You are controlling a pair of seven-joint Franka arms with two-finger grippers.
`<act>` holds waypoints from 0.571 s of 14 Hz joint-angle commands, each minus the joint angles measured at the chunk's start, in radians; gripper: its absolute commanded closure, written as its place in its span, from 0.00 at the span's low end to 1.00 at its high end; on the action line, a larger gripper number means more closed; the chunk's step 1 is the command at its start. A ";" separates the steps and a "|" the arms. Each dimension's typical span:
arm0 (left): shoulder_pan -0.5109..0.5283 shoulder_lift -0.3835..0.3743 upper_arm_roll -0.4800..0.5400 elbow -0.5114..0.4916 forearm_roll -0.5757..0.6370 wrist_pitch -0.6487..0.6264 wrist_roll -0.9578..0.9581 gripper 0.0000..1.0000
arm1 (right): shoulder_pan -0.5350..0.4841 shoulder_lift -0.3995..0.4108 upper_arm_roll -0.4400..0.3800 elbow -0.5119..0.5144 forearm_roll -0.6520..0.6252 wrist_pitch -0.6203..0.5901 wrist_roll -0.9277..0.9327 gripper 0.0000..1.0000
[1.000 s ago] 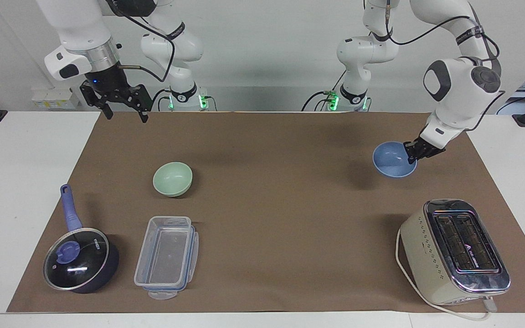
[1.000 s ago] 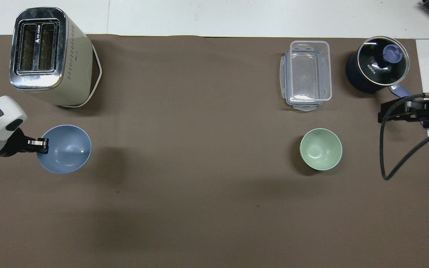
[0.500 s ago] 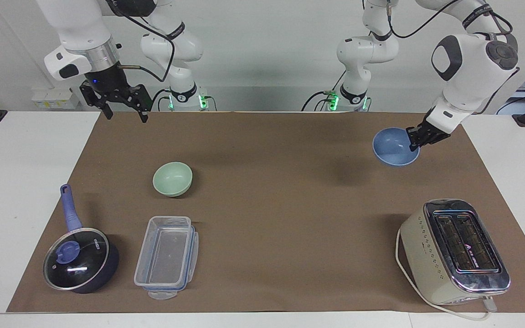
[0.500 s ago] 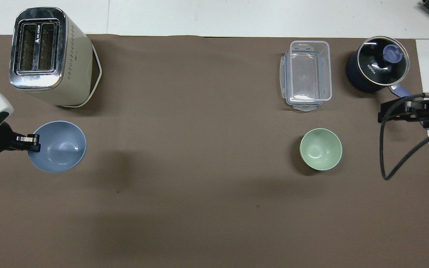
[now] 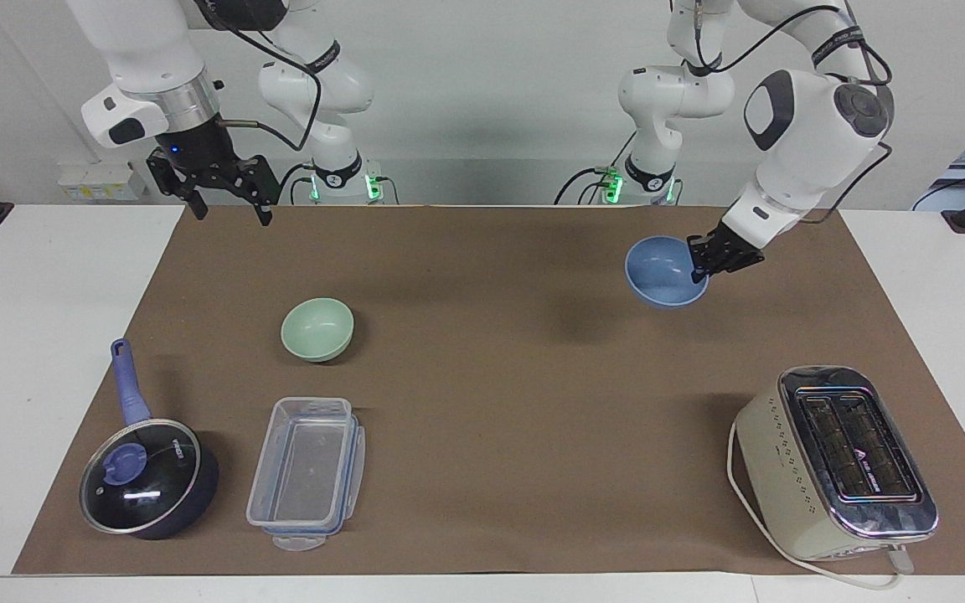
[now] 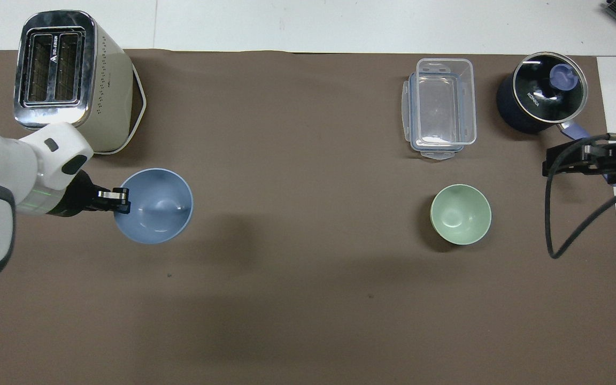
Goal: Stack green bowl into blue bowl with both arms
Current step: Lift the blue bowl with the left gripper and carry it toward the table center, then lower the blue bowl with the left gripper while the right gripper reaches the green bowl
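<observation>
The blue bowl (image 5: 658,272) hangs upright in the air above the brown mat, toward the left arm's end of the table. My left gripper (image 5: 700,266) is shut on its rim. In the overhead view the blue bowl (image 6: 158,206) shows with the left gripper (image 6: 123,200) pinching its edge. The green bowl (image 5: 317,328) sits upright on the mat toward the right arm's end, also seen in the overhead view (image 6: 460,214). My right gripper (image 5: 227,205) is open and empty, raised over the mat's corner at its own end (image 6: 554,160), and waits there.
A cream toaster (image 5: 838,461) stands farther from the robots than the blue bowl. A clear plastic container (image 5: 307,473) and a dark blue lidded saucepan (image 5: 147,486) lie farther out than the green bowl. The brown mat (image 5: 491,419) covers the table.
My left gripper has lifted the blue bowl and carried it toward the middle of the table. The right arm and the green bowl have not moved.
</observation>
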 commanded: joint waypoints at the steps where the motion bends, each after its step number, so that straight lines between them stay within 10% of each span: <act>1: -0.102 0.001 0.014 -0.062 -0.052 0.110 -0.037 1.00 | -0.006 -0.008 0.002 -0.006 0.018 -0.005 0.016 0.00; 8: -0.412 0.039 0.015 -0.249 -0.058 0.446 -0.296 1.00 | -0.015 -0.008 0.002 -0.009 0.018 0.013 0.007 0.00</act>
